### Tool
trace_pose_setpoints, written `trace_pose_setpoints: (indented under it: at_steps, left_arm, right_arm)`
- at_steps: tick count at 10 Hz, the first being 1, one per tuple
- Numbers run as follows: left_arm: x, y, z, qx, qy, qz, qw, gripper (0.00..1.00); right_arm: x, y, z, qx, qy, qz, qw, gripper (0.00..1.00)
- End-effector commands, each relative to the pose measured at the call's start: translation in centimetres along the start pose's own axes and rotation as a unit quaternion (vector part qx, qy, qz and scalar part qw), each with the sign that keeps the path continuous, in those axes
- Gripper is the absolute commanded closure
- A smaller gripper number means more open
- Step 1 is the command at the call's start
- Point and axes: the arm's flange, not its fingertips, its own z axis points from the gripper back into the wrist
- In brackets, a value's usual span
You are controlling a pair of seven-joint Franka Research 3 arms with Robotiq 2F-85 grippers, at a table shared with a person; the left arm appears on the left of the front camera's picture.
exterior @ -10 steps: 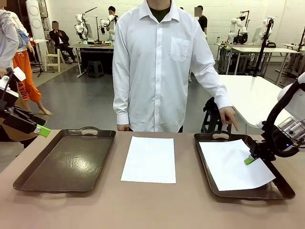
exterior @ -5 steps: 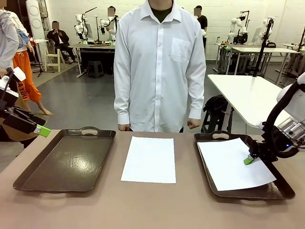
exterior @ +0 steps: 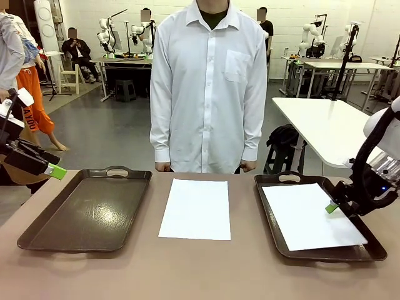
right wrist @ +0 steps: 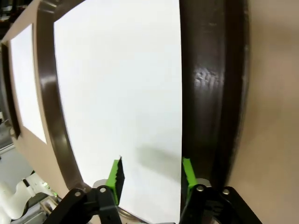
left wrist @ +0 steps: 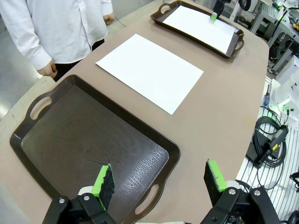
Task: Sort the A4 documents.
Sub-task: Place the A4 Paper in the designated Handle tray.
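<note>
Left tray bare, near table strip free, person lining far edge, right gripper seemingly low over right tray

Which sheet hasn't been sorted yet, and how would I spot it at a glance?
On the table, look between the dark brown left tray and right tray, straight in front of the person in the white shirt. The unsorted sheet lies flat there, directly on the tabletop. The other sheet sits inside the right tray, beside the right gripper.
</note>
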Motion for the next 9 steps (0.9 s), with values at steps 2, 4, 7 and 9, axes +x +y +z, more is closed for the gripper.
trace_pose_setpoints:
  at_steps: [2, 4, 7, 9]
  left_arm:
    - [-0.1, 0.2, 0.0, -0.006, -0.007, -0.006, 1.000, 0.00]
    - [-0.1, 0.2, 0.0, -0.006, -0.007, -0.006, 1.000, 0.00]
    - [-0.1, 0.2, 0.0, -0.006, -0.007, -0.006, 1.000, 0.00]
    - [-0.1, 0.2, 0.0, -0.006, -0.007, -0.006, 1.000, 0.00]
  right_arm:
    - [-1.3, 0.6, 0.6, -0.055, 0.004, -0.025, 0.998, 0.08]
    - [-1.6, 1.3, 1.0, -0.084, -0.003, -0.025, 0.996, 0.00]
    - [-1.9, 1.8, 1.6, -0.074, -0.017, -0.017, 0.997, 0.00]
    - [-1.9, 2.2, 1.0, -0.059, -0.010, -0.019, 0.998, 0.00]
